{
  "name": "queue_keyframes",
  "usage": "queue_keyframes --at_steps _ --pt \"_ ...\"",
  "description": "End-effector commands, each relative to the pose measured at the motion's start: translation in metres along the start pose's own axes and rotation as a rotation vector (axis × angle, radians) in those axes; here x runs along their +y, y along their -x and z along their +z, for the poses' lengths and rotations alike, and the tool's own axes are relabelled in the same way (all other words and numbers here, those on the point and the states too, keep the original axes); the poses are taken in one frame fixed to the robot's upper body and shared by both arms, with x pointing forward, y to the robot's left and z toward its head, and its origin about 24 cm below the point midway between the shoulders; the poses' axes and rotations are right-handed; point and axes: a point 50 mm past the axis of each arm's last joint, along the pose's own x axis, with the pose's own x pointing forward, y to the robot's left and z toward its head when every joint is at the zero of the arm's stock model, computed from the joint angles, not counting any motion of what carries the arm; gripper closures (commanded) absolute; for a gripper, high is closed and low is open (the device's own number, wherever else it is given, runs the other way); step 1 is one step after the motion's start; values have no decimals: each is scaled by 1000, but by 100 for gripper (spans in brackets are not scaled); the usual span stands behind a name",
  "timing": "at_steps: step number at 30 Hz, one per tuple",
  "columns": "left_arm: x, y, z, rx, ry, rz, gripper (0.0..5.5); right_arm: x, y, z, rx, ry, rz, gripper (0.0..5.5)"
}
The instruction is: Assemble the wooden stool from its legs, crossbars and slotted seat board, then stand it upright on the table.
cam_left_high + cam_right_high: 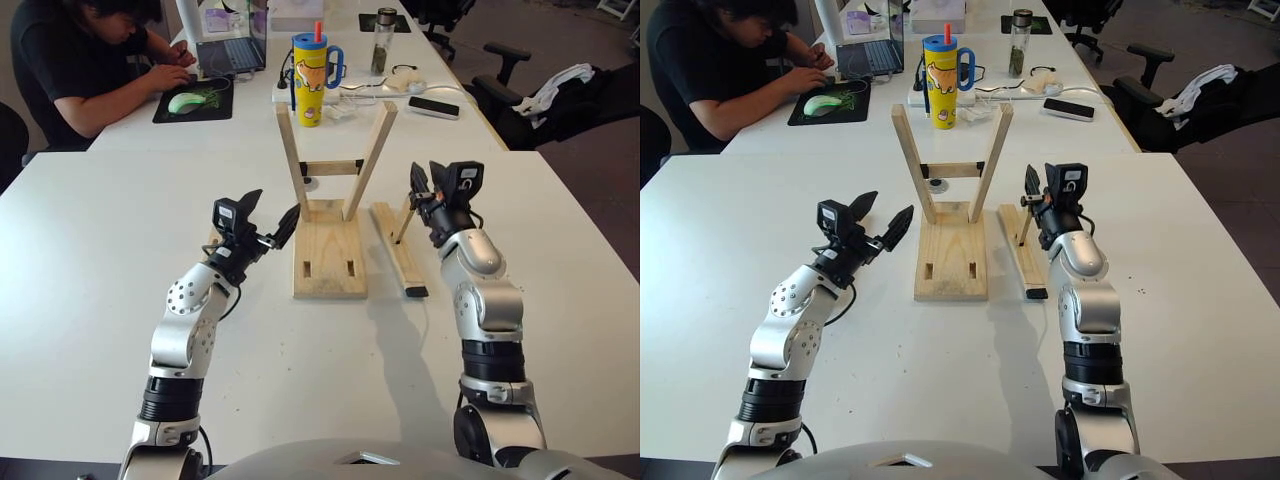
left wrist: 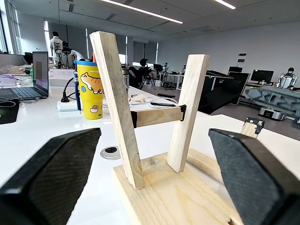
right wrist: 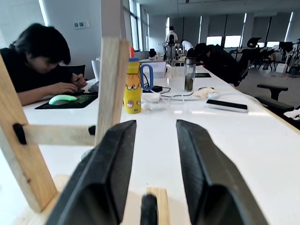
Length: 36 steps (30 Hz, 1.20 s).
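The left gripper (image 1: 275, 206), jaws wide, sits at nine o'clock of the seat board (image 1: 330, 265). The right gripper (image 1: 427, 171), jaws narrow, hovers at two o'clock over a loose leg (image 1: 400, 258).

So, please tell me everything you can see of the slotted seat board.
The seat board is a rectangular plank of pale bare wood, lying flat on the white table. Two legs stand in its far end, splaying outward, joined by a crossbar. Two narrow slots near its near end are empty. Nothing grips it.
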Motion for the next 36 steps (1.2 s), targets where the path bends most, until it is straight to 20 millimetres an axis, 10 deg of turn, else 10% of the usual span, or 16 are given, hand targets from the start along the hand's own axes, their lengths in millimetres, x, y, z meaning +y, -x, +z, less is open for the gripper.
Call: queue_keyframes --at_steps 1,14,31,36 --pt "-1 0 -2 2 -5 5 124 -1 -13 18 -41 -29 14 480" --pt "-4 -5 -5 5 -11 -1 124 1 -41 -1 -2 -42 56 549" --pt "-3 -7 -5 -2 -8 16 124 24 -53 26 -179 183 85 549" --pt "-5 -9 -5 -2 -3 8 124 -1 -20 -71 246 162 -72 549"
